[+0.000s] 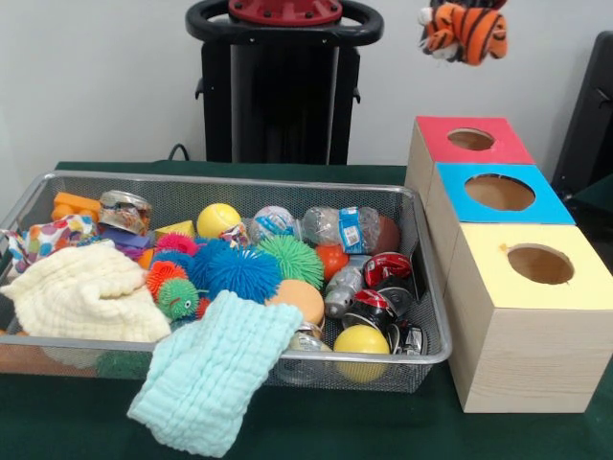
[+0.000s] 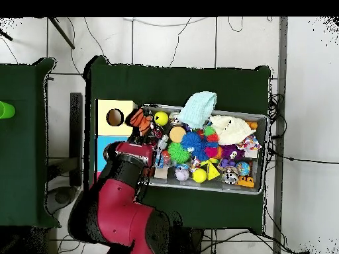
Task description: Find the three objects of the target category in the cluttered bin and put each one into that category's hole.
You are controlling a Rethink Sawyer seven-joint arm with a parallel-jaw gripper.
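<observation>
A striped orange-and-black tiger plush (image 1: 464, 31) hangs in the air at the top right, high over the bin's front right corner. My gripper (image 1: 466, 5) shows only as dark tips at the top edge, shut on the plush. From overhead, the tiger plush (image 2: 138, 120) sits beside the yellow-topped box (image 2: 114, 117), between it and the bin's end, with the red arm (image 2: 129, 169) reaching up to it. The blue-topped box (image 1: 498, 192) and the yellow-topped box (image 1: 539, 264) each have a round hole.
The wire-mesh bin (image 1: 239, 180) holds spiky balls (image 1: 239, 271), yellow balls (image 1: 361, 342), cans (image 1: 383, 273) and a cream cloth (image 1: 81, 297). A mint cloth (image 1: 215, 369) drapes over its front rim. The three boxes stand in a row just right of the bin.
</observation>
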